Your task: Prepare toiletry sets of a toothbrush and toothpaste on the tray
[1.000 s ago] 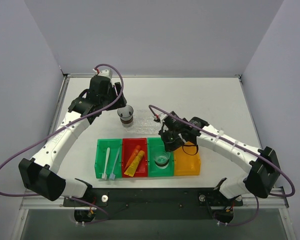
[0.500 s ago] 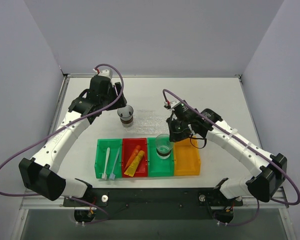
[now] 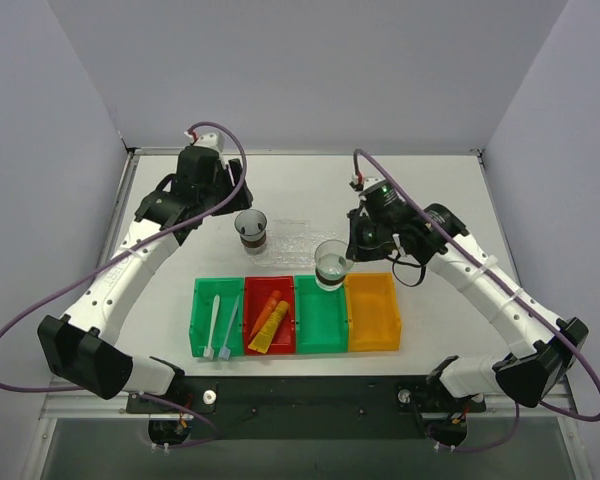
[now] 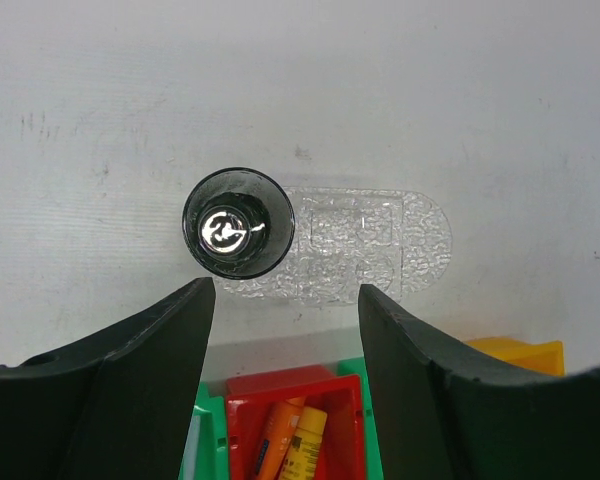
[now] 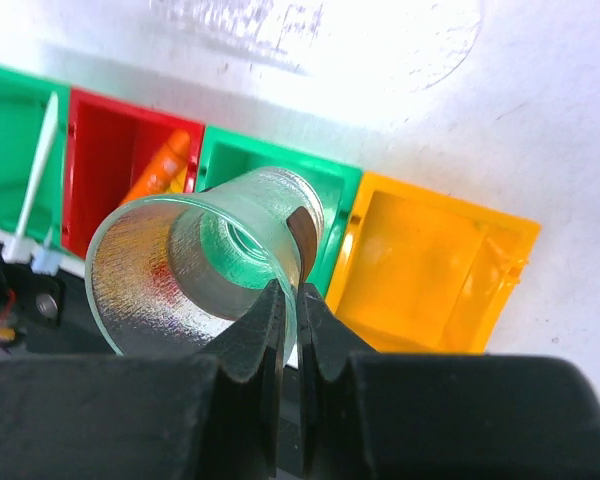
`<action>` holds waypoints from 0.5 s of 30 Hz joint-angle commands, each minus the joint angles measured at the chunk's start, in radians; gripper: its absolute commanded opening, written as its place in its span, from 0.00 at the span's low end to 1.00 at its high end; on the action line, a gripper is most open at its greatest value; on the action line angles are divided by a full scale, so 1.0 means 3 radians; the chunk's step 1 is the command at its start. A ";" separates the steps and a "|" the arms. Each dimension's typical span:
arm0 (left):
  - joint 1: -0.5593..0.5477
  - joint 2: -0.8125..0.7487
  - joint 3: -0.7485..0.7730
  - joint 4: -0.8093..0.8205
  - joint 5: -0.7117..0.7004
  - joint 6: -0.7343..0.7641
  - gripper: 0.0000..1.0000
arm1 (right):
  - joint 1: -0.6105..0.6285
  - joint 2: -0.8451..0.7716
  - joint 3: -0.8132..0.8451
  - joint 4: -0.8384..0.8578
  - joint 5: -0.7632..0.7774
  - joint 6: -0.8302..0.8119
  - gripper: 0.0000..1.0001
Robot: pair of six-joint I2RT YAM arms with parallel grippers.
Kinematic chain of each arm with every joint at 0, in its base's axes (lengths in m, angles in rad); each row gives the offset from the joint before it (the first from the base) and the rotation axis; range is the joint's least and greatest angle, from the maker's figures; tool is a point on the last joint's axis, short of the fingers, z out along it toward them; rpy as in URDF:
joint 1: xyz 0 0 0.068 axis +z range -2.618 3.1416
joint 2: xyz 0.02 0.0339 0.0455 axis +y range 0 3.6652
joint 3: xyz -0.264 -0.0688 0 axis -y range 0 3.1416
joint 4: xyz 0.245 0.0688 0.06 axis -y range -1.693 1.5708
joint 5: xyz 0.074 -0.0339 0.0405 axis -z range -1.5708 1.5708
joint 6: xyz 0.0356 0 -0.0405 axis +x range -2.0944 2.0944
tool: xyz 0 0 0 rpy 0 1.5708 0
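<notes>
The clear bumpy tray (image 3: pixel 298 240) lies behind the bins; it also shows in the left wrist view (image 4: pixel 380 240). A clear cup (image 3: pixel 251 230) stands on its left end (image 4: pixel 238 222). My left gripper (image 3: pixel 223 197) is open and empty, hovering near that cup. My right gripper (image 3: pixel 348 250) is shut on the rim of a second clear cup (image 3: pixel 331 263), held tilted above the bins (image 5: pixel 180 270). A white toothbrush (image 3: pixel 215 322) and a pale blue one (image 3: pixel 230 322) lie in the left green bin. An orange tube (image 3: pixel 265 314) and a yellow-orange tube (image 3: pixel 273 330) lie in the red bin.
Four bins stand in a row near the front: green (image 3: pixel 200 345), red (image 3: pixel 285 290), green (image 3: pixel 322 330), orange (image 3: pixel 373 315). The second green bin and the orange bin hold nothing. Grey walls close in the table at the sides and back.
My right gripper has lifted the clear cup out of the second green bin and carried it back and right, towards the tray. The left arm has hardly moved.
</notes>
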 commanded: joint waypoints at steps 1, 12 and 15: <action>0.0052 0.0002 0.0207 0.0141 -0.0010 0.0202 0.69 | -0.0167 0.0016 0.0401 0.0054 0.0211 0.0181 0.00; 0.0144 -0.0202 -0.0074 0.0243 0.0174 0.0126 0.70 | -0.0515 0.0461 0.0785 -0.0023 0.0232 0.0176 0.00; 0.0149 -0.0172 -0.0130 0.0264 0.0260 0.0060 0.70 | -0.0576 0.0589 0.0847 -0.0013 0.0227 0.0140 0.00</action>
